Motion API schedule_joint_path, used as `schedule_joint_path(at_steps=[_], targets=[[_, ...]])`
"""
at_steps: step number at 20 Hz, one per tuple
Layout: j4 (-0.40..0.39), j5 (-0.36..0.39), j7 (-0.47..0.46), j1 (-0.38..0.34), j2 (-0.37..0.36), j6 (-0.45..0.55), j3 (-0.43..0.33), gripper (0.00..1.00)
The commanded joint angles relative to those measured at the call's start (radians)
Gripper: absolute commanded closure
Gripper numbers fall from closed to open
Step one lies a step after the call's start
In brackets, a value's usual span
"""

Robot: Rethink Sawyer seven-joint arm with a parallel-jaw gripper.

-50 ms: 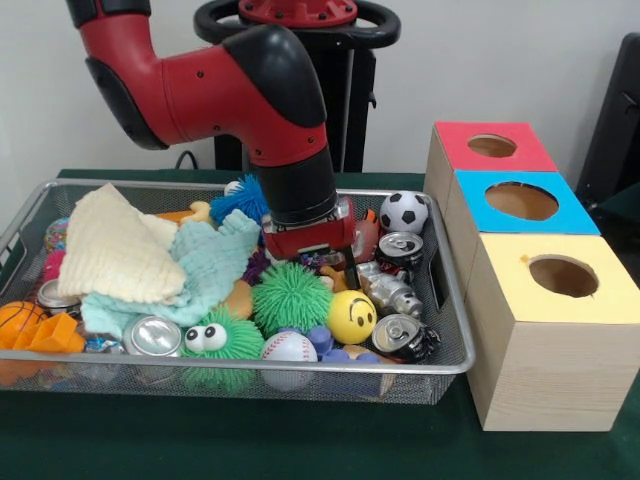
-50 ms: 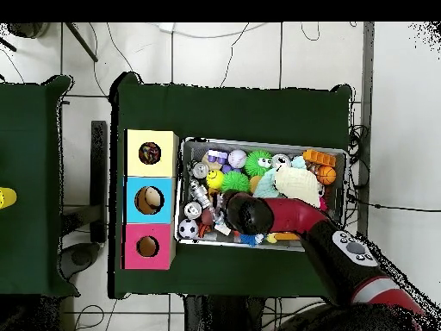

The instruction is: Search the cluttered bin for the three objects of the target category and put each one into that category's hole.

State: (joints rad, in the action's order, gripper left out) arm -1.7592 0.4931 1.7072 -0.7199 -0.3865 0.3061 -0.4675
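A wire mesh bin (image 1: 455,360) holds a jumble of toys. Balls: a soccer ball (image 1: 404,211), a yellow smiley ball (image 1: 352,316), a baseball (image 1: 288,347) and an orange basketball (image 1: 18,318). Cans lie at the right (image 1: 400,248), front right (image 1: 398,335) and front left (image 1: 153,336). Spiky balls: green (image 1: 290,297), green with eyes (image 1: 215,345), blue (image 1: 243,198). My gripper (image 1: 318,258) is down in the bin's middle, behind the green spiky ball, its tips hidden in the clutter. From overhead the gripper (image 2: 236,212) sits by the bin's (image 2: 258,142) lower edge.
Three wooden boxes with round holes stand beside the bin: red (image 1: 455,140), blue (image 1: 575,215), yellow (image 1: 500,275); overhead they are yellow (image 2: 168,142), blue (image 2: 131,200), red (image 2: 129,246). A cream cloth (image 1: 118,248) and a mint cloth (image 1: 205,262) cover the bin's left half.
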Motion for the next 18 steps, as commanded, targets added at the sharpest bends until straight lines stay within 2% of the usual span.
schedule_joint_path(at_steps=[1,9,11,12,16,18], targets=[[0.146,0.011,-0.112,-0.058,0.034,0.136,-0.046,0.00],[0.231,-0.022,-0.143,-0.065,0.006,0.280,-0.092,0.00],[0.243,-0.017,-0.137,-0.070,0.004,0.288,-0.108,0.00],[0.247,-0.011,-0.131,-0.074,0.005,0.284,-0.117,1.00],[0.250,0.001,-0.057,-0.063,0.000,0.204,-0.106,1.00],[0.275,0.005,-0.084,-0.050,-0.001,0.253,-0.107,1.00]])
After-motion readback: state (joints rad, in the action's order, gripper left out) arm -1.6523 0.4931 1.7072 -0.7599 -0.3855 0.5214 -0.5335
